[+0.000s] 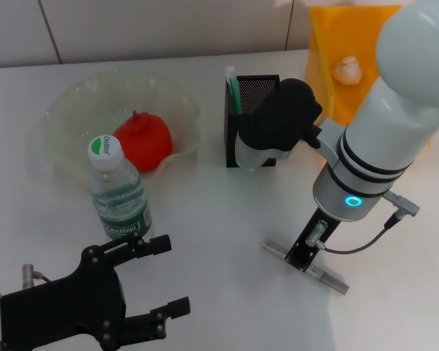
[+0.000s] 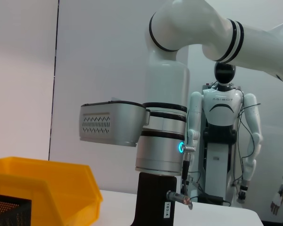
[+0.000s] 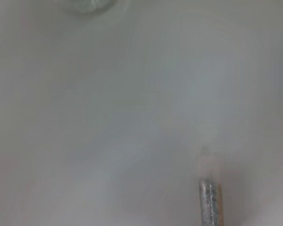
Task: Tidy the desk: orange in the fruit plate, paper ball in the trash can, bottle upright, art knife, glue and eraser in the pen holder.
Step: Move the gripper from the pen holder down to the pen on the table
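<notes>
- One silvery art knife (image 1: 305, 265) lies flat on the white table (image 1: 219, 212), under the right gripper (image 1: 305, 257); the head view shows the gripper's black end down at the knife's middle, but I cannot tell whether its fingers have closed on it.
- Only the right wrist view gives the knife close up: a blurred silver strip (image 3: 209, 200) over pale table.
- Behind the knife stands the black mesh pen holder (image 1: 254, 110) with a green-and-white stick (image 1: 233, 91) upright in its corner; the right arm partly hides it.
- Farther back, the yellow trash can (image 1: 329, 51) holds the white paper ball (image 1: 347, 69).
- To the left, the orange (image 1: 143, 141) sits in the pale green fruit plate (image 1: 73, 117), and the bottle (image 1: 117, 191) stands upright just in front of the plate.
- At the near left edge, the left gripper (image 1: 164, 278) hangs above the table with its fingers spread wide and nothing between them.
- The left wrist view alone shows the trash can (image 2: 52, 188) from the side, the right arm's white forearm, and a humanoid robot (image 2: 224, 146) standing beyond the table.
</notes>
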Tool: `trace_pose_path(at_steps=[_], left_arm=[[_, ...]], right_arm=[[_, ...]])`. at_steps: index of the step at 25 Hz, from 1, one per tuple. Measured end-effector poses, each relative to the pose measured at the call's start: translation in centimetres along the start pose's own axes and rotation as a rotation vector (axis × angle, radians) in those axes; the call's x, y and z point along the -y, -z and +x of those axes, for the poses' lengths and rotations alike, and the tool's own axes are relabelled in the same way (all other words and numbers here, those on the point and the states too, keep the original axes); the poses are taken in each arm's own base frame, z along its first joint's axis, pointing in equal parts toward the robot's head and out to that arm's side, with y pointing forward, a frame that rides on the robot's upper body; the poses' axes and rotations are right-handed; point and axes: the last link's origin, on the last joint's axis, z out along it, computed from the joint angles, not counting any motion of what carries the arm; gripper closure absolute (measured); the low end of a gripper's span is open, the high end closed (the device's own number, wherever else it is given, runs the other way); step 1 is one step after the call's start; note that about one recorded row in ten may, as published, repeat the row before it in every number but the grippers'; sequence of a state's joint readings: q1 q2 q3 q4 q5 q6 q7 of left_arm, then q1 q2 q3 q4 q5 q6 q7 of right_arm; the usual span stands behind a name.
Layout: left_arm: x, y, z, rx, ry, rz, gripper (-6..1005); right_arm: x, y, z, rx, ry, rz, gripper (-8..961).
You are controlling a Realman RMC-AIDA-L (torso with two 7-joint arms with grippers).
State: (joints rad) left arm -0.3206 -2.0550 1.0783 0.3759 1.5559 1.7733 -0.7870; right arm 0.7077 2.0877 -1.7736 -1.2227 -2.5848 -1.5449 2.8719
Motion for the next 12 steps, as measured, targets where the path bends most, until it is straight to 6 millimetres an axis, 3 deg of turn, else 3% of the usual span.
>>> trace_pose_path(at_steps=[12], left_arm=[[-0.06,0.08,-0.04,0.0,0.002,0.001,193]], right_arm=[[0.07,0.45,0.03,0.01,0.0,-0.001,933]])
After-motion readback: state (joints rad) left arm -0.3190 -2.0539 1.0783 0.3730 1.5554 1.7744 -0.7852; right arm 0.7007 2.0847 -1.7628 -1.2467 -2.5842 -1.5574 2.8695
